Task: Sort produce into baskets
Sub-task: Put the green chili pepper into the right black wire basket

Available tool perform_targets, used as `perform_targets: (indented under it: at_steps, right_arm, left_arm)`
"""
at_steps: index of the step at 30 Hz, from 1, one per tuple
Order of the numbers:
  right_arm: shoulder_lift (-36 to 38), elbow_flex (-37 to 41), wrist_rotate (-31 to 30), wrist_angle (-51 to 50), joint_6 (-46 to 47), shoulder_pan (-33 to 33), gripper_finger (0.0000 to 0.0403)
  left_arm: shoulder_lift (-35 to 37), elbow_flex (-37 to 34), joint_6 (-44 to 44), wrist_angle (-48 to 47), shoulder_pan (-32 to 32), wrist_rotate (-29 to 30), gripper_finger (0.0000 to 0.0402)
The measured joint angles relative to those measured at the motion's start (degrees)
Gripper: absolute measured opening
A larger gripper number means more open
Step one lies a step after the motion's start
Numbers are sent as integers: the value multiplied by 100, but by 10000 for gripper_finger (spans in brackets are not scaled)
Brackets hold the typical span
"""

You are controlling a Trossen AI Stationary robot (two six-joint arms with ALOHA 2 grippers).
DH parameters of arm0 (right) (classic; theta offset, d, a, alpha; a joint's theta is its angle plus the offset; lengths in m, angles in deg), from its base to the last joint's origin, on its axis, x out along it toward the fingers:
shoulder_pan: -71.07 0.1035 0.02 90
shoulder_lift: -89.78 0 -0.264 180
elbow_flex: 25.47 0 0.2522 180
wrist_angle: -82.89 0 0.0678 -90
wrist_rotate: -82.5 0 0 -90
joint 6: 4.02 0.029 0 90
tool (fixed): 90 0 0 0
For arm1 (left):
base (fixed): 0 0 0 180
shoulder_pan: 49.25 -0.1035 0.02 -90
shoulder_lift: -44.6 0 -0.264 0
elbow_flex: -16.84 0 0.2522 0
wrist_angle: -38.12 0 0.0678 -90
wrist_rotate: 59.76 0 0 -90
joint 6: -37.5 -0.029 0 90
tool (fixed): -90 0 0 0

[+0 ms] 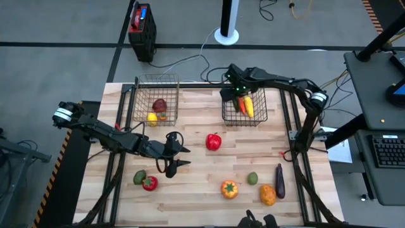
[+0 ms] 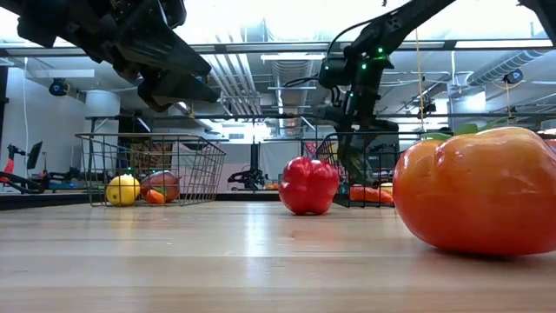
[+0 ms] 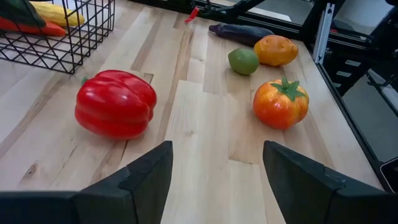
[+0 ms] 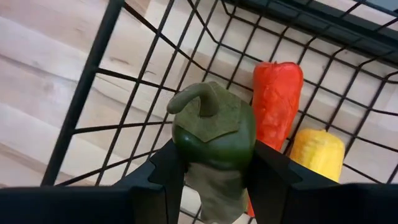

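Observation:
Two wire baskets stand at the table's far side: the left basket (image 1: 155,101) holds a dark red piece and a yellow piece, the right basket (image 1: 244,106) an orange-red piece (image 4: 277,96) and a yellow piece (image 4: 317,152). My right gripper (image 4: 217,168) is shut on a green pepper (image 4: 214,130) above the right basket's left part (image 1: 235,94). My left gripper (image 3: 214,180) hangs open over mid-table (image 1: 178,157), clear of the red pepper (image 3: 115,102), which rests on the wood (image 1: 214,141). My right gripper pinches the green pepper by its two sides (image 4: 184,148), just below the stem cap, between its two fingers (image 4: 163,174). The fingers come from above, pointing steeply down. The pepper is lifted clear over the basket's floor, its stemmed top toward the wrist.
Loose produce lies near the table's front: a green piece and a red one (image 1: 145,180) at left, an orange tomato (image 1: 229,188), a lime (image 1: 252,178), an eggplant (image 1: 279,179) and an orange piece (image 1: 267,194) at right. A red-and-black box (image 1: 142,24) stands beyond the far edge.

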Motion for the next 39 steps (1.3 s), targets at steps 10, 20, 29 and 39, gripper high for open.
perform_targets:
  at_steps: [10, 20, 29, 39]
  right_arm:
    - [-120, 0, 25, -36, 160, -123, 130]
    - [-122, 0, 302, -436, 256, -158, 130]
    - [-122, 46, 317, -536, 256, -158, 130]
    - [-122, 48, 297, -510, 240, -158, 130]
  left_arm:
    - [0, 0, 2, -10, 0, 0, 232]
    - [1, -7, 4, -15, 0, 0, 232]
    - [1, -9, 7, -15, 0, 0, 232]
    - [0, -9, 7, -17, 0, 0, 232]
